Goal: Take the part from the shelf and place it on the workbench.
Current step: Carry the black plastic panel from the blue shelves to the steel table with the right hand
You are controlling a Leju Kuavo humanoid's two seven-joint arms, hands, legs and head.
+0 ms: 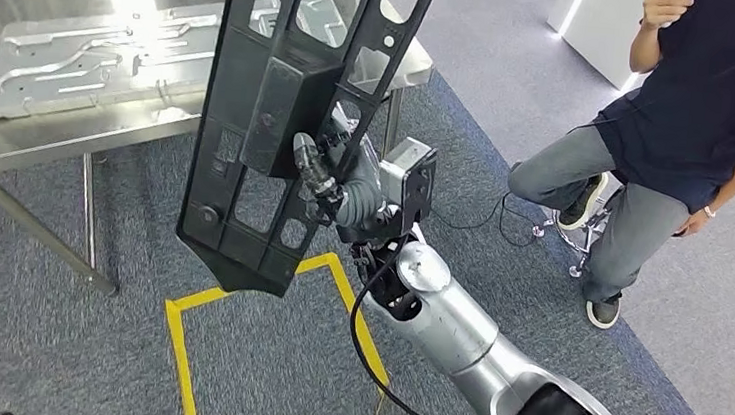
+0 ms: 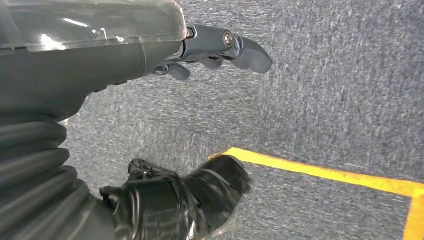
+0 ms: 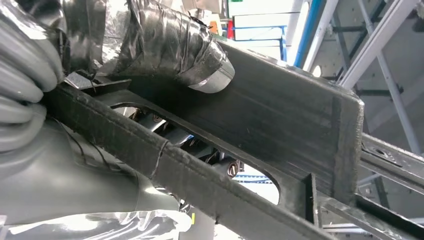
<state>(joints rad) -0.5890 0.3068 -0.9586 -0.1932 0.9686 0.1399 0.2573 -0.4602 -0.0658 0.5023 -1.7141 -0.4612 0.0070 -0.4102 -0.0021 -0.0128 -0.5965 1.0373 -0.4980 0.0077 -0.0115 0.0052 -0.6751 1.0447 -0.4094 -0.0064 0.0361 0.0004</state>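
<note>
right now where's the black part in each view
Head view: the black part stands tall at centre, gripped by the right hand, in front of the steel workbench.
Left wrist view: not in it.
Right wrist view: its bars cross the picture.
Shared landmark: the right hand gripping it.

I see bright even overhead light, hard glare on the steel workbench [image 1: 37,154] top; left wrist carpet [image 2: 340,100] slightly blurred; right wrist view backlit.
</note>
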